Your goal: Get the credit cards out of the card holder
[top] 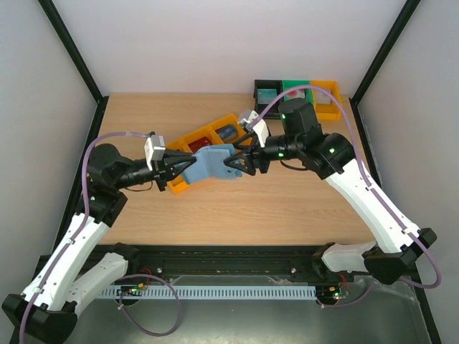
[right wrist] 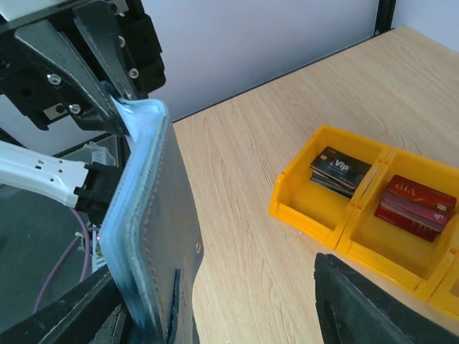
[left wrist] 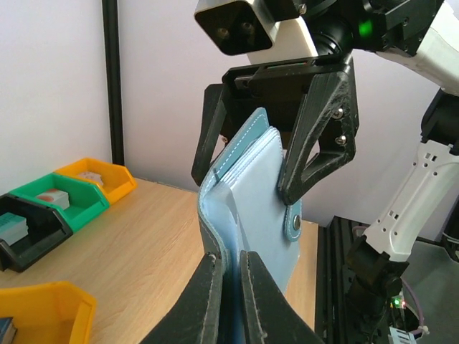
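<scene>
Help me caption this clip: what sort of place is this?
Probably a robotics lab test cell: plain white walls in a black metal frame, a light wooden tabletop, yellow plastic sorting bins.

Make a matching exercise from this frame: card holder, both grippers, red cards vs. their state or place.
Things:
1. card holder
2. left gripper
3. right gripper
4. red cards

States:
A. stacked in a yellow bin compartment
B. shut on the holder's edge
C. light blue, held up off the table
D. open, fingers on either side of the holder

Pairs: 1-C, 2-B, 3-D, 4-A
</scene>
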You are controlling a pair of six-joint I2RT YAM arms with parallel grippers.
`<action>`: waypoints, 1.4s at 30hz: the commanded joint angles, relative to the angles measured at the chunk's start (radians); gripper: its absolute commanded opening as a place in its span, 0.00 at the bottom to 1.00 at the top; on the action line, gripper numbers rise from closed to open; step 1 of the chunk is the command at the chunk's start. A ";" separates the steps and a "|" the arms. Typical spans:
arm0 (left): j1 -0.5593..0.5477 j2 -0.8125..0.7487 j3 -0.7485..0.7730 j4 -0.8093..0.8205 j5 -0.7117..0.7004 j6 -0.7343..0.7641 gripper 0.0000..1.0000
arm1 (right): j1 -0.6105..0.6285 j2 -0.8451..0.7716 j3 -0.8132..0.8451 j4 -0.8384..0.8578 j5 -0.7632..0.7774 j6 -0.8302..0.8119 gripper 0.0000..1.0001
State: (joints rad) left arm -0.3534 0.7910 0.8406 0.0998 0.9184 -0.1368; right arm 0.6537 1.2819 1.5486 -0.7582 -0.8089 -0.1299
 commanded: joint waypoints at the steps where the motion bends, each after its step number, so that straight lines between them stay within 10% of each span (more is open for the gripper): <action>1: 0.002 -0.019 -0.001 0.057 0.037 0.025 0.02 | -0.002 0.001 0.030 -0.061 0.050 0.010 0.65; 16: -0.026 -0.080 -0.026 0.083 -0.009 0.027 0.02 | 0.110 0.124 0.065 0.151 -0.013 0.153 0.49; 25: -0.030 -0.074 -0.067 0.127 -0.083 -0.049 0.04 | 0.112 0.065 -0.070 0.441 -0.098 0.375 0.02; 28: -0.044 -0.072 -0.081 0.087 -0.200 -0.023 0.48 | 0.112 0.071 -0.079 0.489 -0.073 0.425 0.02; 33: -0.075 -0.062 -0.097 0.050 -0.237 0.019 0.71 | 0.115 0.079 -0.073 0.528 -0.028 0.472 0.02; 42: -0.107 -0.043 -0.101 0.081 -0.306 0.013 0.43 | 0.137 0.086 -0.052 0.515 -0.055 0.453 0.02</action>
State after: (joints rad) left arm -0.4583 0.7422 0.7444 0.1432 0.6693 -0.1223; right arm 0.7750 1.3712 1.4666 -0.2825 -0.8486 0.3233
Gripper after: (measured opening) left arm 0.494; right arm 0.056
